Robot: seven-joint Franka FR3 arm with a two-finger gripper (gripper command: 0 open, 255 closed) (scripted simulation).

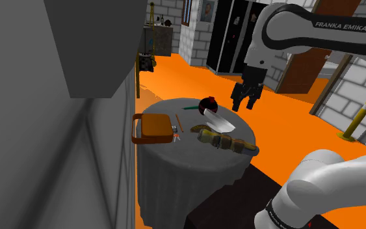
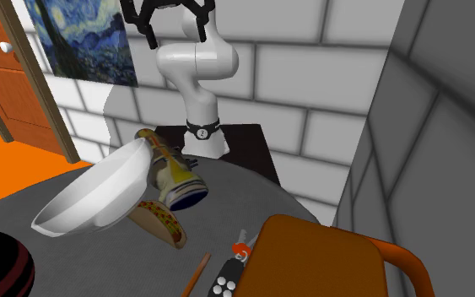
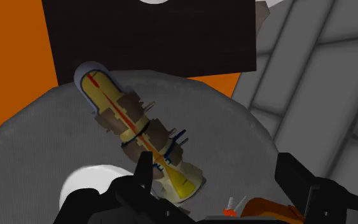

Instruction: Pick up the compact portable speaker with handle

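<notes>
Two jaws spread above round table [image 1: 189, 149]; orange speaker [image 1: 154, 128] lies apart, unheld.

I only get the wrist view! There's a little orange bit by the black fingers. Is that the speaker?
Observer: Yes. The shoulder view shows the whole speaker, an orange box with a handle, near the table edge.
Operator: Have we grabbed it?
Observer: No. The gripper hangs open in the air, to the shoulder view's right of the speaker, not touching it.
Operator: What's next to it?
Observer: In the second exterior view, a small dark gadget with white buttons lies beside it.
</notes>
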